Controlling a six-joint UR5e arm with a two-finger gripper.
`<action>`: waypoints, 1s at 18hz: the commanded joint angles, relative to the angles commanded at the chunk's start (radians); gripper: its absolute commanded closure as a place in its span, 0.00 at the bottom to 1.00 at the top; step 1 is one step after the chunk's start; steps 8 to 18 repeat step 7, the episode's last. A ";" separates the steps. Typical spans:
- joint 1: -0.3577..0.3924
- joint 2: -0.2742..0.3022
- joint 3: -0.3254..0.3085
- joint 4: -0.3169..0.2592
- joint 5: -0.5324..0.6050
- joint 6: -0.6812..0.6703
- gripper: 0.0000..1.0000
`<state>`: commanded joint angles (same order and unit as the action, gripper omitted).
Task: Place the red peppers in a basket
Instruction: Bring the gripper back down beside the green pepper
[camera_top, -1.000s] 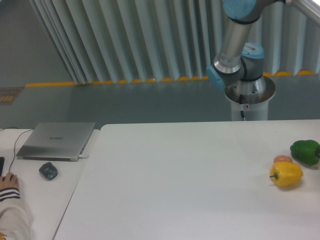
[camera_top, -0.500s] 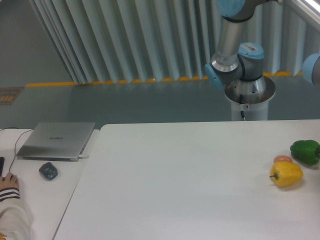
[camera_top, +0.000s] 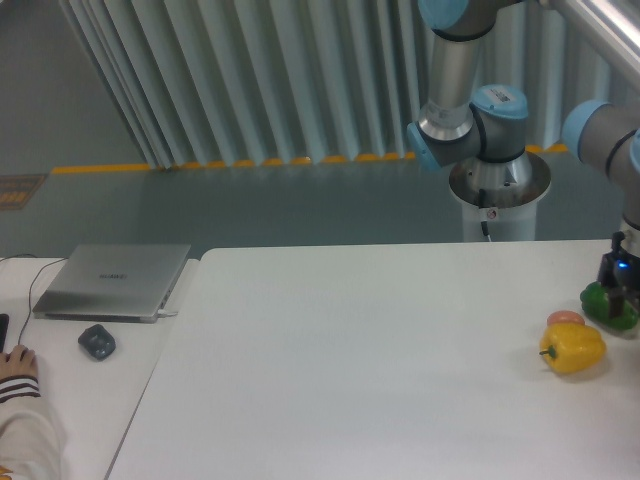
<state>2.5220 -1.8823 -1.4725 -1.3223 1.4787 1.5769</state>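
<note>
Red, and mostly hidden: your glossy red bell pepper (camera_top: 565, 318) shows only as a small reddish cap near the right edge of the white tabletop (camera_top: 360, 360), peeking up from behind the yellow bell pepper (camera_top: 573, 348), which lies in front of it and seems to touch it. You cannot see its stem or lower body from this fixed view.

Just beside it, to the right and slightly farther back, sits the green bell pepper (camera_top: 608, 305), partly covered by the robot's dark two-finger gripper (camera_top: 617, 292). That gripper hangs at the picture's right edge, directly over or against the green pepper, with a small blue light glowing on its body. Its fingers are cropped and blurred there, so you cannot tell whether the pincer is spread or closed, nor whether it touches the green pepper at all.

Above it, you see the grey arm with pale blue joint caps (camera_top: 600, 130) reaching down from the upper right, and the arm's round silver base pedestal (camera_top: 497, 195) standing behind the table.

Far to the left, well apart from the peppers, a closed silver laptop (camera_top: 112, 281) rests on a second white surface, with a dark computer mouse (camera_top: 97, 342) near it and a person's hand in a striped sleeve (camera_top: 17, 366) at the bottom left corner.
</note>
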 joint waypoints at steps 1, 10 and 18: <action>-0.015 0.002 -0.002 -0.002 0.005 0.003 0.00; -0.084 0.035 -0.040 0.015 0.060 0.000 0.00; -0.084 0.035 -0.040 0.015 0.060 0.000 0.00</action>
